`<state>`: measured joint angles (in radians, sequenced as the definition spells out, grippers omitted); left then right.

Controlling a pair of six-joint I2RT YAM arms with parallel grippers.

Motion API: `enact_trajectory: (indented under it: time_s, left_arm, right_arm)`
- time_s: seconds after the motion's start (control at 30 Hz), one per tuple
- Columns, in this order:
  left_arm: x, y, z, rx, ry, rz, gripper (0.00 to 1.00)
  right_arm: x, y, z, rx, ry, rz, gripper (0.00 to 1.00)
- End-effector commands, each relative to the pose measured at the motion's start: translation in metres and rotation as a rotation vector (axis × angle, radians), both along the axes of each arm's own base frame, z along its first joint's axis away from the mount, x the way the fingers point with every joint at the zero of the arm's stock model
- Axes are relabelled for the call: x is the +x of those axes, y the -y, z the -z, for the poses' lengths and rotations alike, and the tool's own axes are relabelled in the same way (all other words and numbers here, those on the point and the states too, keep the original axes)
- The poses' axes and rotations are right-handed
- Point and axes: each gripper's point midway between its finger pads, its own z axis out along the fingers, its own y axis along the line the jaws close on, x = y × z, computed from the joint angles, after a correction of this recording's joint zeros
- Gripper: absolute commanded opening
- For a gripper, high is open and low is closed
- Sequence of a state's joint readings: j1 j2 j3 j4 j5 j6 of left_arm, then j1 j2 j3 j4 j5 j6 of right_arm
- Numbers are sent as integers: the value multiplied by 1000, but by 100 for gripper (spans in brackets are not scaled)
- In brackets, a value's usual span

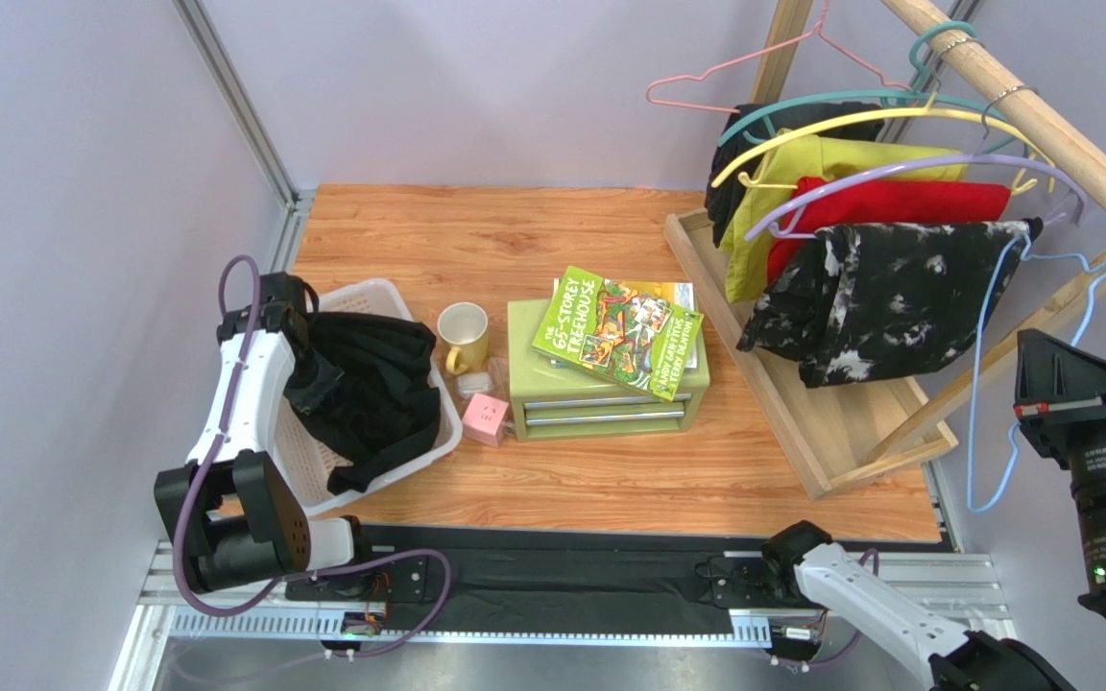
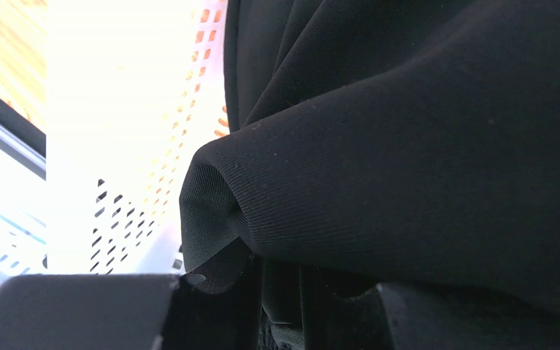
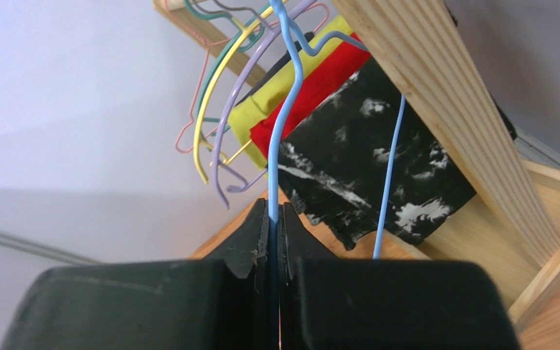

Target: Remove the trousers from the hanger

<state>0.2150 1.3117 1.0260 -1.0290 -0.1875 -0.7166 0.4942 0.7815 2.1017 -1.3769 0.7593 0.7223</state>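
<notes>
One soft black pair of trousers [image 1: 371, 392] lies in the white plastic basket [image 1: 403, 305] under the left gripper [image 1: 317, 377], jaws hidden, while the right gripper [image 3: 275, 219] pinches a thin blue wire hanger [image 3: 284, 117].

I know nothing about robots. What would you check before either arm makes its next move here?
1. Right end effector clamped on the blue hanger: ok.
2. Blue hanger bare of cloth: ok.
3. Black trousers lying in the white basket: ok.
4. Left end effector released from that cloth: cannot tell; folds fill its camera.
5. Speckled trousers off their hanger: not ok.
6. Red trousers off theirs: not ok.
</notes>
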Motion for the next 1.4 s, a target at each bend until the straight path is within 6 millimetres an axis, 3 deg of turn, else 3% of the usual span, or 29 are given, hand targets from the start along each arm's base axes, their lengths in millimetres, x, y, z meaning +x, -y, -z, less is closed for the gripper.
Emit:
enact_trajectory:
  time_s: [0.0, 0.1, 0.23, 0.33, 0.5, 0.63, 0.9, 1.13, 1.3, 1.37]
  left_arm:
    - [9, 3, -12, -26, 34, 19, 29]
    - [9, 11, -18, -72, 45, -13, 36]
    - [7, 29, -18, -171, 45, -54, 54]
    - [6, 33, -22, -194, 41, -50, 60]
    - [7, 32, -41, -182, 64, -22, 75]
    - [7, 31, -62, -171, 108, -15, 85]
    - [1, 50, -92, -257, 184, -38, 87]
    - [-9, 58, -116, -266, 282, -14, 78]
    - [-31, 67, -112, -292, 264, -10, 74]
    - [-44, 67, -94, -293, 211, -51, 74]
  right_arm:
    - [14, 16, 56, -194, -322, 151, 0]
    - [29, 10, 52, -210, -346, 165, 0]
    - [46, 8, 56, -210, -375, 233, 0]
    - [60, 6, 53, -234, -394, 271, 0]
    - [77, 6, 45, -298, -416, 337, 0]
    - [83, 9, 50, -341, -454, 372, 0]
    - [69, 29, 46, -402, -469, 451, 0]
    - [58, 30, 72, -420, -548, 420, 0]
    - [58, 31, 85, -451, -592, 422, 0]
    - [62, 28, 91, -447, -603, 414, 0]
